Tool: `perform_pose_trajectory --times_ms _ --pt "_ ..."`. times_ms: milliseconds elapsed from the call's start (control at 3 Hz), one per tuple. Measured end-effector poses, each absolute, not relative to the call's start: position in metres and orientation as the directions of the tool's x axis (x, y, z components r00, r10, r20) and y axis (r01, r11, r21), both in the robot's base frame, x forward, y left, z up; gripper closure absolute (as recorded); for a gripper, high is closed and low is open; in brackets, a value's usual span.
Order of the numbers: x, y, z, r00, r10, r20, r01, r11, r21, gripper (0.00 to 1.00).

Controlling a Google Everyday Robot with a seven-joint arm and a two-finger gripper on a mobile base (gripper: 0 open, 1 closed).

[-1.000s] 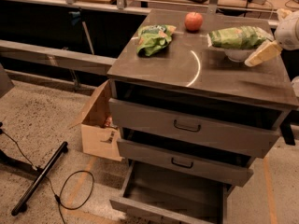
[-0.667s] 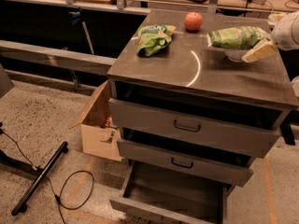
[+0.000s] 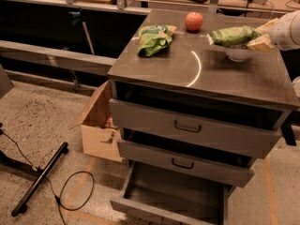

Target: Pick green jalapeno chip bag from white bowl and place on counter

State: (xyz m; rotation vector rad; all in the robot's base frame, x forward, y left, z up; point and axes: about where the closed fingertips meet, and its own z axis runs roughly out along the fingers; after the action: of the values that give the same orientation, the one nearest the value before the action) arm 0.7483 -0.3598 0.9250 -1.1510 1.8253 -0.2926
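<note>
Over the flat grey-brown metal counter [image 3: 225,81], the robot's gripper [image 3: 257,36] reached in from the right edge. We could not tell its hold. At its left, touching it, the long pale green jalapeno chip bag [image 3: 232,35] lay across the small round white bowl [image 3: 239,55]. Farther left sat a round red apple [image 3: 194,21] and a bunched brighter-green bag [image 3: 153,39].

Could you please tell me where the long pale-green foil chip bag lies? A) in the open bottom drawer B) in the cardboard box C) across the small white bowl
C: the long pale-green foil chip bag rests across the small round white bowl on the grey-brown metal counter, the gripper at the bag's right end as seen.
</note>
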Motion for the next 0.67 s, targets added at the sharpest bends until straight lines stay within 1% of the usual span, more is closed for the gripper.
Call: perform_pose_trajectory --times_ms 333,667 --pt "0.745 -0.357 0.933 -0.134 -0.815 -0.564 -0.584 0.525 -0.619 0.87" --pt "0.740 -0.352 0.953 -0.137 -0.805 -0.578 -0.550 0.547 -0.631 1.00"
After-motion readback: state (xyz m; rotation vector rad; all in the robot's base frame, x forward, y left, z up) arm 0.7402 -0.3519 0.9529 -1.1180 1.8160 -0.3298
